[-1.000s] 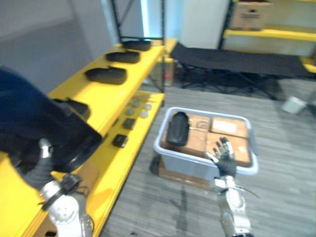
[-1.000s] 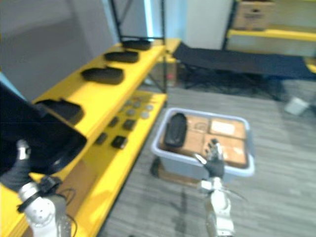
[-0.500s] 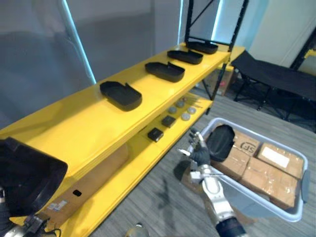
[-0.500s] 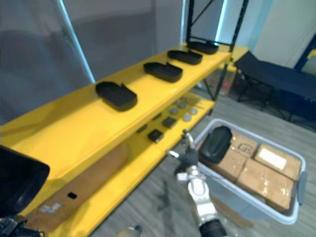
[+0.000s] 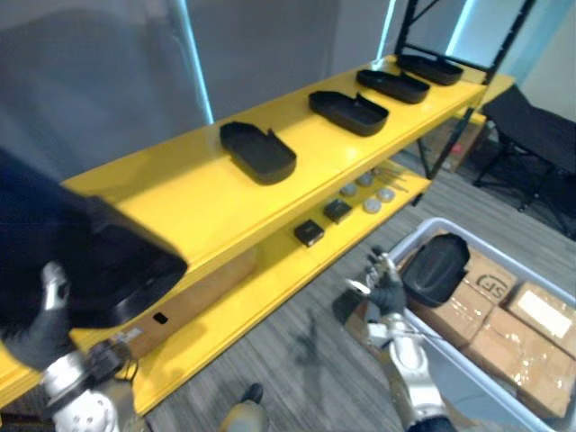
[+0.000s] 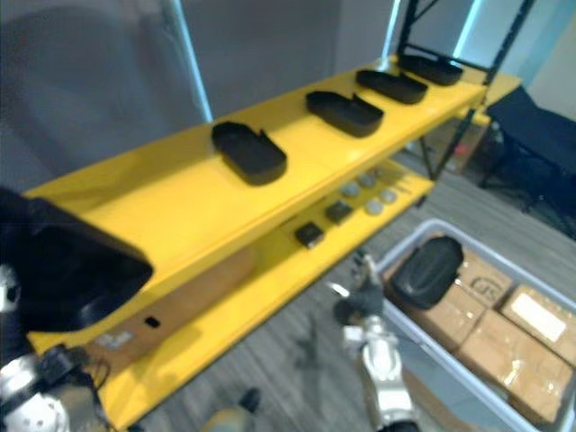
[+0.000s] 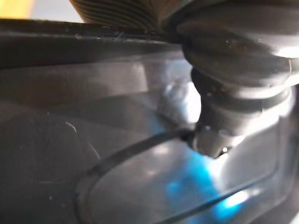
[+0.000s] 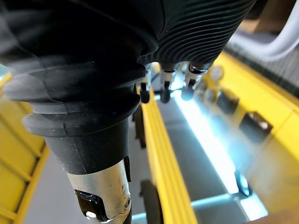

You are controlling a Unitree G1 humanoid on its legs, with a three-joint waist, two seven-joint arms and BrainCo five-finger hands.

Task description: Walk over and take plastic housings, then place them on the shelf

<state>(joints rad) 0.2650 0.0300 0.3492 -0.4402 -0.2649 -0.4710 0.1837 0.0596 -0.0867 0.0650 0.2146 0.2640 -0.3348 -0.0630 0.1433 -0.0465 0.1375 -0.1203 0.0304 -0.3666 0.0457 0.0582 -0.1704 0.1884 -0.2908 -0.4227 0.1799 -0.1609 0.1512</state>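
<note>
Black plastic housing (image 5: 90, 261) sits clamped in the left robot hand (image 5: 38, 326), right at the yellow shelf's (image 5: 180, 191) near end. Right robot hand (image 5: 385, 290) hangs open and empty off the shelf's lower board, with another housing (image 5: 436, 268) in the grey bin (image 5: 423, 227) just past it.

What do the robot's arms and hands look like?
The left arm and right arm are silver-grey metal. The left hand and right hand each wear a dark ribbed cover, a bit like a rubber glove. The fingers are silver with dark tips.
</note>
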